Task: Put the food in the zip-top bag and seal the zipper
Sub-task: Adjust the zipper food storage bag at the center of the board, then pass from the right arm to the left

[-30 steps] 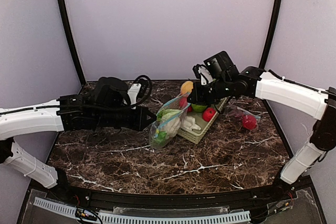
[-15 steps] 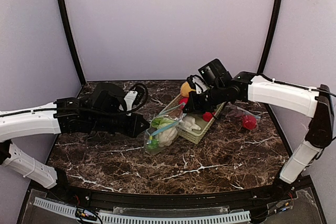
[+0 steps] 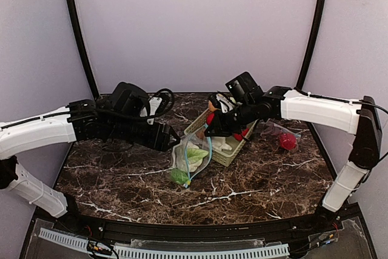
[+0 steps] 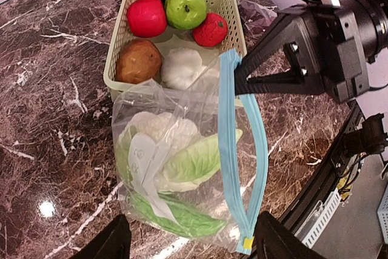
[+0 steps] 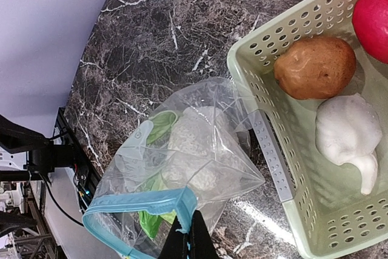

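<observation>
cauliflower [image 4: 160, 131] sits inside the zip-top bag [image 4: 139, 101] on the marble table [image 4: 48, 89], just beside the basket [image 4: 227, 4] of other food. right gripper [image 5: 191, 238] pinches the bag's blue zipper [image 4: 227, 119]; left gripper [image 4: 194, 241] stands spread, holding nothing.

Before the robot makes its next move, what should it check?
1. Grip: the right pincer pinches the zipper: ok.
2. Free arm: the left pincer stands open and holds nothing: ok.
3. The cauliflower is inside the bag: ok.
4. All food bagged: not ok; the apple, the potato and others lie in the basket.
5. Seal: not ok; the zipper strips gape apart.
</observation>
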